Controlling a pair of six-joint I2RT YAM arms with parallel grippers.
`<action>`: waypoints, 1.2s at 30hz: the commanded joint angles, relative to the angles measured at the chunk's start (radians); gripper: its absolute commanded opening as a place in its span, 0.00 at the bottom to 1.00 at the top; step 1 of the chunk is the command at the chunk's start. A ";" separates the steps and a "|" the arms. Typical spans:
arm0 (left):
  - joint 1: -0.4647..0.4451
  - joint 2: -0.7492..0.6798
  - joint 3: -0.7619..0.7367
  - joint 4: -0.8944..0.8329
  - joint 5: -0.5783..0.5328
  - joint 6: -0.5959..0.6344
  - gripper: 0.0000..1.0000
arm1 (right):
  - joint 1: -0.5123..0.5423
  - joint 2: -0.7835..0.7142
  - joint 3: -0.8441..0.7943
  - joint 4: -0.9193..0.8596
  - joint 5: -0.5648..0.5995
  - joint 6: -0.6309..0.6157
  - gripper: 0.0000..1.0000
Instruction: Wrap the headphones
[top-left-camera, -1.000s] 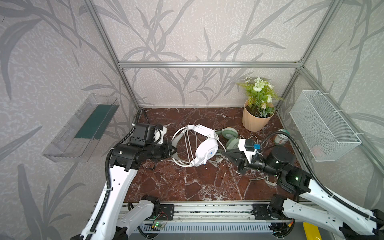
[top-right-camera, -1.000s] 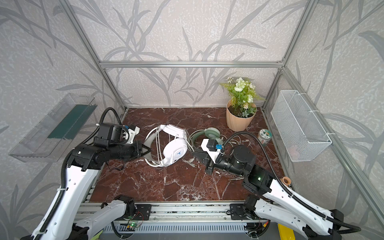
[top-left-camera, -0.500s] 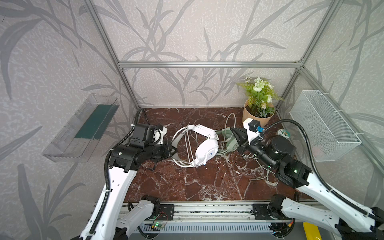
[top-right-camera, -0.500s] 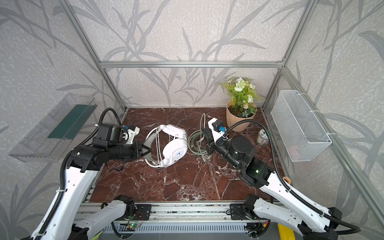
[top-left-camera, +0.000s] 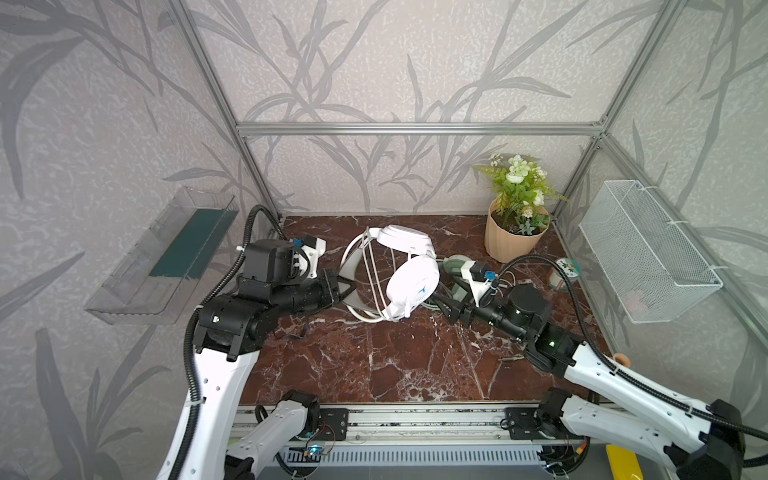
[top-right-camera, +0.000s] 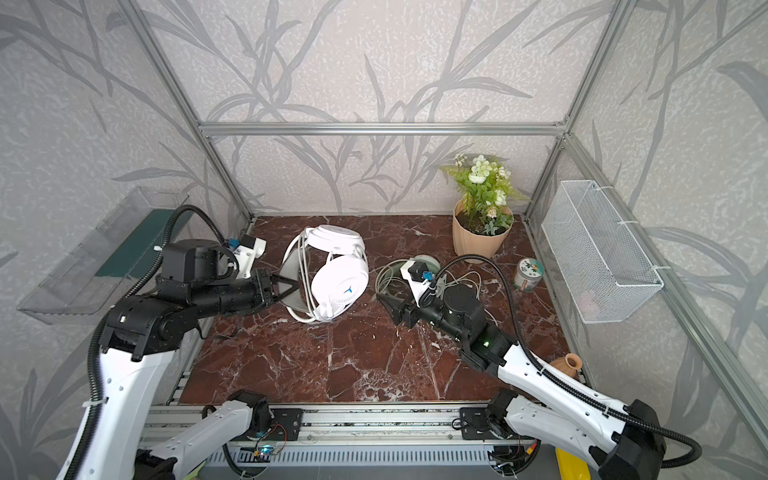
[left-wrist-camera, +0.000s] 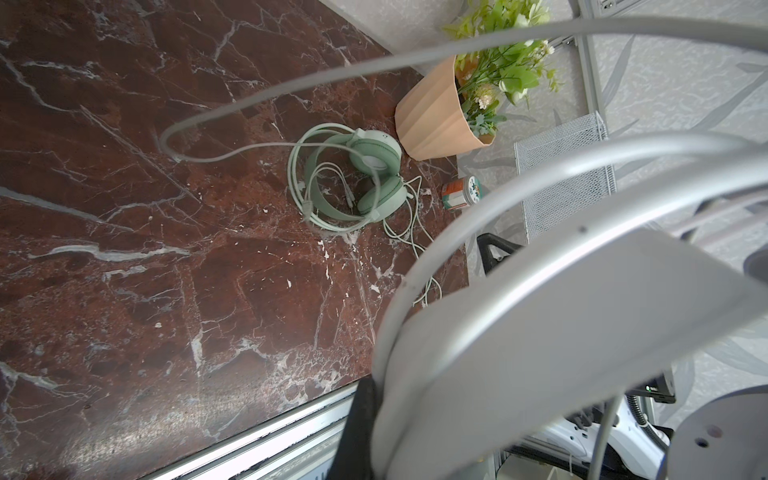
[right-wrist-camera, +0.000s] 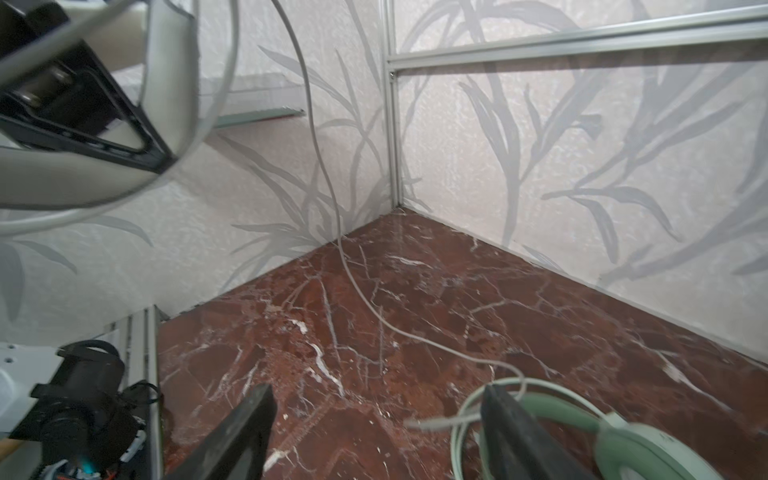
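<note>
The white headphones (top-left-camera: 411, 278) (top-right-camera: 338, 282) hang above the marble floor in both top views. My left gripper (top-left-camera: 343, 287) (top-right-camera: 286, 286) (left-wrist-camera: 374, 399) is shut on their headband (left-wrist-camera: 540, 332). Their thin pale cable (right-wrist-camera: 340, 249) loops over the band and trails down to the floor. The mint green headphones (left-wrist-camera: 365, 174) (top-right-camera: 424, 262) (right-wrist-camera: 623, 436) lie flat near the pot with their cable coiled round them. My right gripper (top-left-camera: 442, 305) (top-right-camera: 395, 309) (right-wrist-camera: 376, 411) is open low over the floor between both headsets. A loose cable end lies by one of its fingers (right-wrist-camera: 498, 411).
A peach plant pot (top-left-camera: 513, 241) stands at the back right, with a small tin (top-left-camera: 563, 274) beside it. A wire basket (top-left-camera: 648, 257) hangs on the right wall, a clear shelf (top-left-camera: 166, 257) on the left wall. A small clay vase (top-right-camera: 567, 365) sits front right.
My right gripper rose toward the back with the cable, then came down again beside the white earcup and opened, letting go of the cable. The left arm and white headphones moved a little up and toward the back.
</note>
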 joint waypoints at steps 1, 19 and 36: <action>0.004 0.004 0.033 0.045 0.051 -0.058 0.00 | 0.004 0.072 -0.034 0.277 -0.064 0.038 0.84; -0.076 0.062 0.145 -0.054 -0.077 -0.140 0.00 | 0.150 0.959 0.277 0.919 0.037 0.048 0.92; -0.104 0.092 0.236 -0.124 -0.177 -0.127 0.00 | 0.128 1.153 0.326 0.842 0.091 0.031 0.24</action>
